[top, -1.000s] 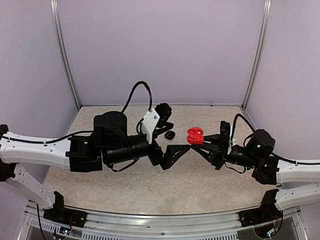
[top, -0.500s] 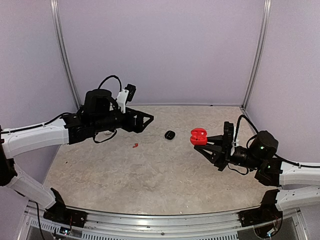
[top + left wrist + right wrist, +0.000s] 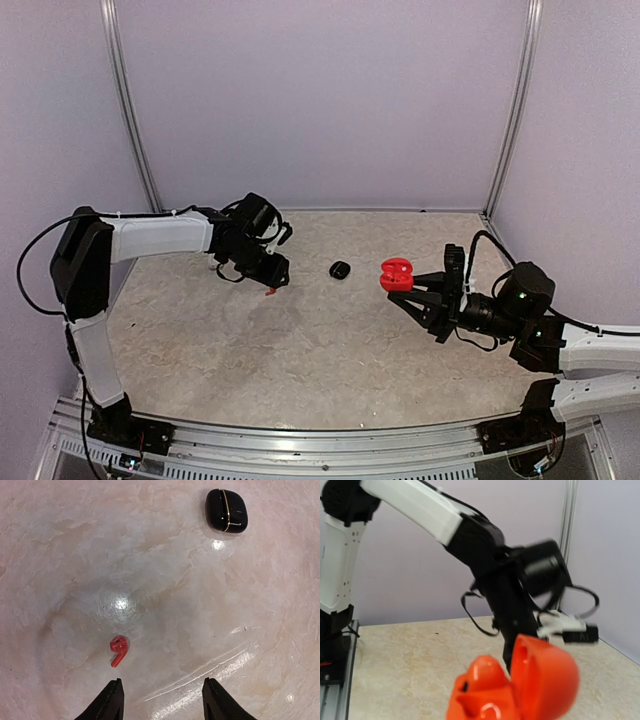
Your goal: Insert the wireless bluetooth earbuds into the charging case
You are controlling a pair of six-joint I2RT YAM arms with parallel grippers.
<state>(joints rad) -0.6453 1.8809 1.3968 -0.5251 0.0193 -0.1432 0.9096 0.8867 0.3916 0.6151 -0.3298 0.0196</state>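
Left gripper [image 3: 162,702] is pointing down at the table [image 3: 300,350], over toward the back left corner. Its two fingertips [image 3: 112,701] sit partway apart with nothing between them, just bare tabletop. The red earbud [image 3: 118,650] is lying flat on the table right in front of that gripper, a bit off to the side of the gap and more in line with one finger than centred. It isn't touching either finger. From the overhead view it's a tiny red speck right under the gripper's tip.

The black case [image 3: 226,510] is closed and sits on the table near the middle of the back edge, well apart from the earbud.

Right gripper [image 3: 404,285] is up off the table on the right side, clamped on the red case [image 3: 392,270] and holding it in the air. The case's lid is flipped open, and from the right wrist camera you can see into the bottom half. I can't tell whether anything is sitting in there, it's too close and cropped at the bottom edge. Red case and black case are well apart from each other.
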